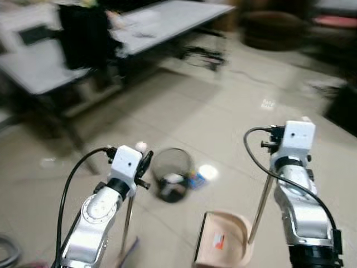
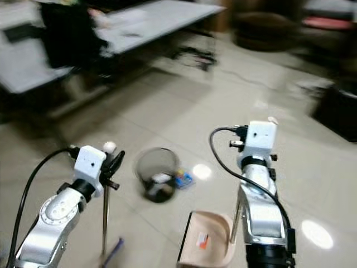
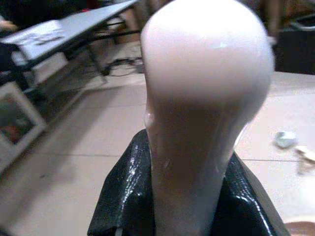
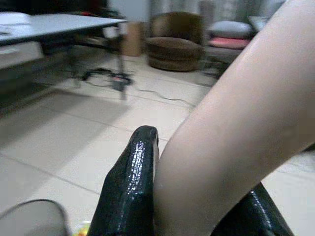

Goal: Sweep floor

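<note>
The light is indoor and fairly dim, coming from overhead: bright round glare spots sit on the glossy tile floor (image 1: 184, 111), one just beyond the left tool (image 1: 146, 166) near the mesh bin (image 1: 171, 174), another beside the right arm in the right eye view. Both eye views are smeared by motion blur, worst at the far tabletop (image 1: 167, 19) and edges. In the wrist views, the pale handle ends (image 3: 204, 113) loom close and soft-focused, with small highlights on the shiny black fingers (image 4: 130, 191); the backgrounds are hazy and dark under the tabletop.
</note>
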You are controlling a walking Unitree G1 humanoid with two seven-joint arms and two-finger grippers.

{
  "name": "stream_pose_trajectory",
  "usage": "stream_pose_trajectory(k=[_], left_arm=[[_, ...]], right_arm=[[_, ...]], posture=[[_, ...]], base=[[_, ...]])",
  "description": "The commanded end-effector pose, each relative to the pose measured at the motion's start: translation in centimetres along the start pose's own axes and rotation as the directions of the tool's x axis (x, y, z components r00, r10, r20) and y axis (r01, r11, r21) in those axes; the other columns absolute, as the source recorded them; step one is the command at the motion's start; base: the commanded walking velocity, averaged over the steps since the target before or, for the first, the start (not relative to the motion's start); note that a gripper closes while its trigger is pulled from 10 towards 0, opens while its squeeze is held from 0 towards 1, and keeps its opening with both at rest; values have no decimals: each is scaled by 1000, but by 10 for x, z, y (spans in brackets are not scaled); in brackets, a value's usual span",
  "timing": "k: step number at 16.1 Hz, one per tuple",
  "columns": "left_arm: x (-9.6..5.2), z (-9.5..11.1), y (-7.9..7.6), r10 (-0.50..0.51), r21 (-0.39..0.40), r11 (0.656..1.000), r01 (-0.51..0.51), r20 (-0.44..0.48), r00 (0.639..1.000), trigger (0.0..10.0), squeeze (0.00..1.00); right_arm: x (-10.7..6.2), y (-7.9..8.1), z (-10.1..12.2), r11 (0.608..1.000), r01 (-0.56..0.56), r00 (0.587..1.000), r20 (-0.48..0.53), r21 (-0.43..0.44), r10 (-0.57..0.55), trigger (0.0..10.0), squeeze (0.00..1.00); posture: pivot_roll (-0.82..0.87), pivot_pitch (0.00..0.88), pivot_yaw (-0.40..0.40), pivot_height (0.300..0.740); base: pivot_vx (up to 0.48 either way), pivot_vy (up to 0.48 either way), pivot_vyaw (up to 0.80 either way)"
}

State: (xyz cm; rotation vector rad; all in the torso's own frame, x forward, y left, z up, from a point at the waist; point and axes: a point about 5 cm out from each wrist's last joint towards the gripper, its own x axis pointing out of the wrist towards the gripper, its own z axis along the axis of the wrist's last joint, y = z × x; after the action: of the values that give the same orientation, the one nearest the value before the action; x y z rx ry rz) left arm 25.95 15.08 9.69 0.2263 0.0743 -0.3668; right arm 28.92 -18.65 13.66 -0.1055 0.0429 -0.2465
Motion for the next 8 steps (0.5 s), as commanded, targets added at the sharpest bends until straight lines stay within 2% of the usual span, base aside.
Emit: stream_pose_trajectory(k=[1, 6, 8], left_arm=[[4, 5, 4, 26, 20, 999, -26, 14, 1000, 10000, 0], [8, 17, 0, 48, -38, 998, -46, 54, 997, 10000, 0], [8, 21, 0, 64, -22, 998, -62, 95, 993, 10000, 0]], right_arm=[[0, 4, 13, 999, -30, 999, 29, 25, 29, 10000, 0], [-3, 10, 19, 997, -75, 997, 30, 33, 74, 10000, 0], [-5, 11, 22, 997, -80, 996, 49, 17, 79, 10000, 0]], posture=[[-74, 0, 60, 740], [-83, 0, 53, 740], [-88, 0, 52, 740]], base=[[0, 0, -800], [0, 0, -800], [0, 0, -800]])
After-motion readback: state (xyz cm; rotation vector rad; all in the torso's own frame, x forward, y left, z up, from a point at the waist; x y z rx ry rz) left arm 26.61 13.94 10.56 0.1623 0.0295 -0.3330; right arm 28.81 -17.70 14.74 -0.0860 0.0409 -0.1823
